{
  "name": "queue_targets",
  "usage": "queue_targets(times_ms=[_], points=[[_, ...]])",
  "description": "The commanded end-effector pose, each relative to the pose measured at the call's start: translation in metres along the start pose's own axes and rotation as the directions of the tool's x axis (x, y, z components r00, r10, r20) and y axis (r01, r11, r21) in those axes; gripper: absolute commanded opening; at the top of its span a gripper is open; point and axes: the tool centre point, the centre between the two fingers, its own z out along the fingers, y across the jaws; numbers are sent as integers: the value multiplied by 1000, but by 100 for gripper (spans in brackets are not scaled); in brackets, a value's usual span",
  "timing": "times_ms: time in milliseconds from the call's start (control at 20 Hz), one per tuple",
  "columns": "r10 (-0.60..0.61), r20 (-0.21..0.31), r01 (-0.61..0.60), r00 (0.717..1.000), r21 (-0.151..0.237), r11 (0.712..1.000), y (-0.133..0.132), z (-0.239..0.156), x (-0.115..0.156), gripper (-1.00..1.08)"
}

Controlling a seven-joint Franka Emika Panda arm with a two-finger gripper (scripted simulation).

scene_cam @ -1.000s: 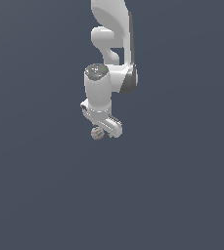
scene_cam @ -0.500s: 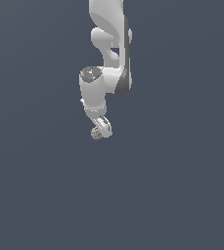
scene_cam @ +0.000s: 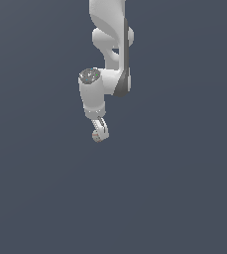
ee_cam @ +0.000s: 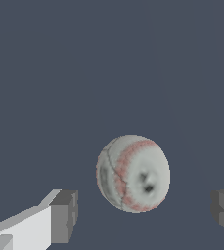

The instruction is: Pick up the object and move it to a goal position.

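The object is a small whitish ball with reddish stitching, and it fills the middle of the wrist view. It lies between the two grey finger pads, with a clear gap on each side. My gripper is open and is much wider than the ball. In the exterior view the gripper points down from the white arm. The object shows there only as a small pale blob at the fingertips. Whether the ball rests on the surface cannot be told.
A plain dark grey-blue surface fills both views. The white arm comes down from the exterior view's top.
The hand has turned about its own axis, so the fingers now line up almost edge-on in the exterior view. It has also sunk slightly toward the ball.
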Motion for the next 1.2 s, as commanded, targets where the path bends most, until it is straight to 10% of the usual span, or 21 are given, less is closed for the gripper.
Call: queue_targets(times_ms=[0, 950, 1000, 1150], points=[[9, 0, -9, 1000, 0, 1000, 1, 0, 0, 100], [9, 0, -9, 1000, 0, 1000, 2, 51, 0, 100], [9, 0, -9, 1000, 0, 1000, 2, 51, 0, -100], [9, 0, -9, 1000, 0, 1000, 2, 51, 0, -100]])
